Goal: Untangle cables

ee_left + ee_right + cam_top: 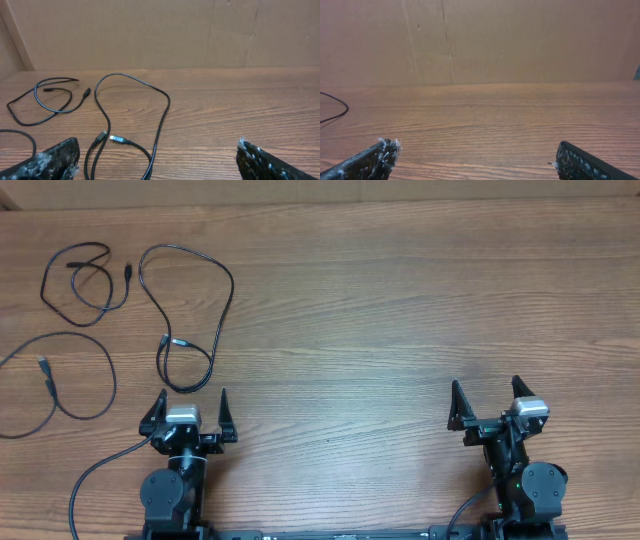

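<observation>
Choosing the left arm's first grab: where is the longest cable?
Overhead view, left side: the longest cable loops just ahead of the left hand.

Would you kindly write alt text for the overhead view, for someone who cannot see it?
Three black cables lie in loose loops at the far left of a wooden table. The left end effector and right end effector sit open and empty at the near edge.

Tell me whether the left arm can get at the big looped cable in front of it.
Probably yes. The left gripper is open, the looped cable has its near end just ahead of the fingertips, and nothing sits between them on the table.
</observation>
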Available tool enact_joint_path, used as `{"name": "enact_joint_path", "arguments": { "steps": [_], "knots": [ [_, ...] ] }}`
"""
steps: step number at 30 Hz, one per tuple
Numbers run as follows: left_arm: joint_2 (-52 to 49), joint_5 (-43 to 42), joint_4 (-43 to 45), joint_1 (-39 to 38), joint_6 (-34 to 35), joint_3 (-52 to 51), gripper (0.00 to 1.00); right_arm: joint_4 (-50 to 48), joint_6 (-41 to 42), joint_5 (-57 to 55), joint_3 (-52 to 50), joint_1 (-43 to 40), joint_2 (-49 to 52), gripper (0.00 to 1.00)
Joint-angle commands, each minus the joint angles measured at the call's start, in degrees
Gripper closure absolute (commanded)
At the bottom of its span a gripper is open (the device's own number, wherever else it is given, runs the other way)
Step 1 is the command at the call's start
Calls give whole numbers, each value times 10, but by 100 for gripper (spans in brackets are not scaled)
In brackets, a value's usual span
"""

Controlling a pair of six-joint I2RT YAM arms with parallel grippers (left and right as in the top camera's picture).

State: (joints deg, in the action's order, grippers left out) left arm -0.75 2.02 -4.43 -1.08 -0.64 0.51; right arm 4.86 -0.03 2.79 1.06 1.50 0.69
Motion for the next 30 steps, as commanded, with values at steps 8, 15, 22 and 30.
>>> {"name": "enact_joint_path", "arguments": {
  "steps": [8, 15, 22, 30],
  "knots": [
    [5, 5, 1, 3, -11, -2, 1, -2, -3, -2, -6, -3, -5, 0],
    [5, 5, 1, 3, -11, -2, 0, 1, -57, -9, -6, -3, -5, 0],
    [5, 5, 1, 3, -11, -2, 1, 2, -63, -17, -6, -3, -5, 0],
    [5, 5, 1, 3, -11, -2, 1, 2, -60, -17, -6, -3, -5, 0]
  ]
}}
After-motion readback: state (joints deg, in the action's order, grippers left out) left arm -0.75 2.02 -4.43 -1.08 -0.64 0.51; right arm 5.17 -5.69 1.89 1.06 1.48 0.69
